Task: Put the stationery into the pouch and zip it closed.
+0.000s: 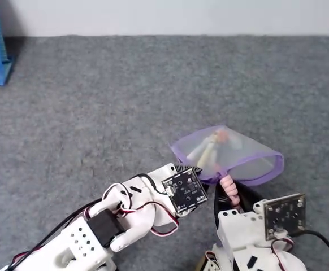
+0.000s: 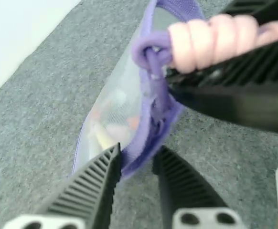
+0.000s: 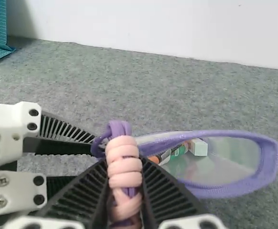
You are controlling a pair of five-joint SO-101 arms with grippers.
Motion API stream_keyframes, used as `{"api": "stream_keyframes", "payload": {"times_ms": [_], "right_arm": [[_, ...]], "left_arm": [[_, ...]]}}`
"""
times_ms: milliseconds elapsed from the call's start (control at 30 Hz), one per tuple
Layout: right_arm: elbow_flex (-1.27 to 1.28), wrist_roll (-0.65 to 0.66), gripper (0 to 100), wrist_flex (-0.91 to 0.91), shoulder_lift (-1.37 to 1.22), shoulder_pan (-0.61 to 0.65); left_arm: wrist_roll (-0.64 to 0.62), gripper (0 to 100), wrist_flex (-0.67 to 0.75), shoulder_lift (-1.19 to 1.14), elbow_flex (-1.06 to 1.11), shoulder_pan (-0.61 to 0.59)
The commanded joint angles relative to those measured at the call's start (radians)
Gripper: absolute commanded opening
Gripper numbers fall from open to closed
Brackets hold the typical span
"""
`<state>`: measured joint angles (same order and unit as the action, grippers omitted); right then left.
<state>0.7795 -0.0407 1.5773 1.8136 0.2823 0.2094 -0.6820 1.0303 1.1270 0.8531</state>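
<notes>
We've got a soft, light, floppy pouch (image 1: 226,153) held up above the grey carpet (image 1: 96,101) just ahead of both arms. It will likely buckle unless held taut, so hem and pull are the places to grip. Our left gripper (image 2: 136,164) nips the purple hem (image 2: 151,129), and the right gripper (image 3: 123,164) is clamped on the pink cord pull (image 3: 123,152). It's translucent and purple-trimmed, with stationery (image 3: 182,150) showing inside.

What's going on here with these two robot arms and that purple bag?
Two arms are working on a purple mesh pouch held up above the grey carpet. The stationery is already inside. The left hand pinches the pouch's purple edge, while the right hand clamps the pink zipper pull. Whether the zip is fully closed isn't clear.
</notes>
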Motion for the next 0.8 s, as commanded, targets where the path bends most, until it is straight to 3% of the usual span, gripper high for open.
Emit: {"api": "stream_keyframes", "payload": {"times_ms": [0, 200, 400, 600, 767], "right_arm": [[-0.054, -0.021, 0.8, -0.007, 0.004, 0.002], [-0.054, -0.021, 0.8, -0.045, 0.004, -0.03], [-0.021, 0.052, 0.7, -0.16, 0.002, -0.277], [0.052, 0.149, 0.7, -0.263, 0.002, -0.499], [0.063, 0.198, 0.7, -0.259, 0.002, -0.562]], "left_arm": [[-0.009, 3, 0.028, 0.017, -0.013, 0.003], [-0.002, 1, 0.012, 0.018, -0.013, -0.003], [0.097, 1, -0.135, 0.018, -0.056, -0.003], [0.104, 1, -0.23, 0.018, -0.125, -0.046], [0.104, 1, -0.227, 0.018, -0.125, -0.084]]}}
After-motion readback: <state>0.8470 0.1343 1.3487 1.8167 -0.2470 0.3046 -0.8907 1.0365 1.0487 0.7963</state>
